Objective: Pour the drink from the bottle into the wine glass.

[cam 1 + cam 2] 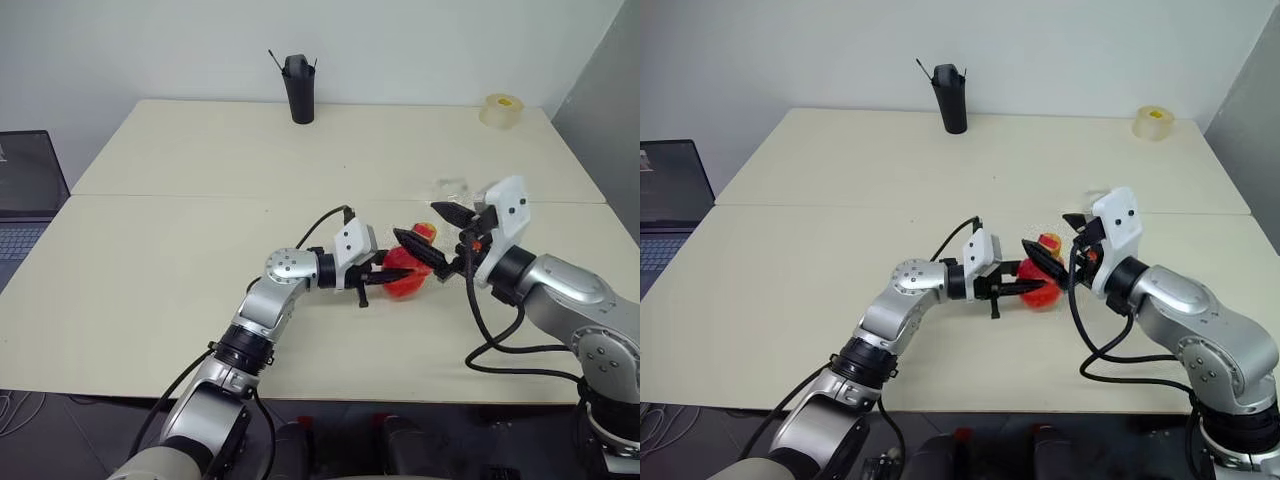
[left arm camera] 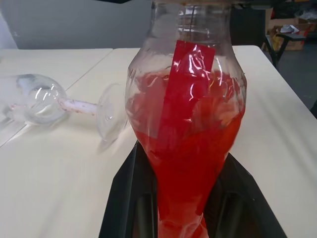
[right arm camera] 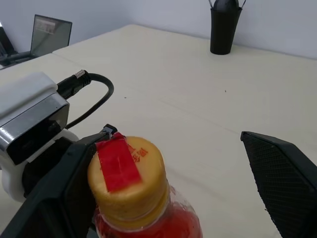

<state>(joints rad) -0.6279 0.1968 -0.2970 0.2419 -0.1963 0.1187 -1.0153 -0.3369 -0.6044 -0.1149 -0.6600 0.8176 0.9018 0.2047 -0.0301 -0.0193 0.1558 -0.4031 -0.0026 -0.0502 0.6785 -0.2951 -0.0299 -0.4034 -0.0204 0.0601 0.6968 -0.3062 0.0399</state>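
While the left gripper is clamping its two black fingers around the lower body of the bottle, the bottle is being held in the air above the front middle of the cream table. Bright red drink is filling roughly the lower two thirds of the clear, bulging bottle, and a red label strip is running down its side. Its yellow cap, with a piece of red tape across the top, is sitting on the neck.

Just beside the bottle, on the side away from the left arm, the right gripper is hovering level with the cap, its jaws spread wide and gripping nothing; one finger is sitting on each side of the cap without touching it.

Near the bottle, on its far side, the wine glass is lying on its side on the table, empty, its round foot pointing towards the bottle.

Well beyond the bottle, a tall black holder is standing at the table's far edge, with a roll of tape towards the far corner.
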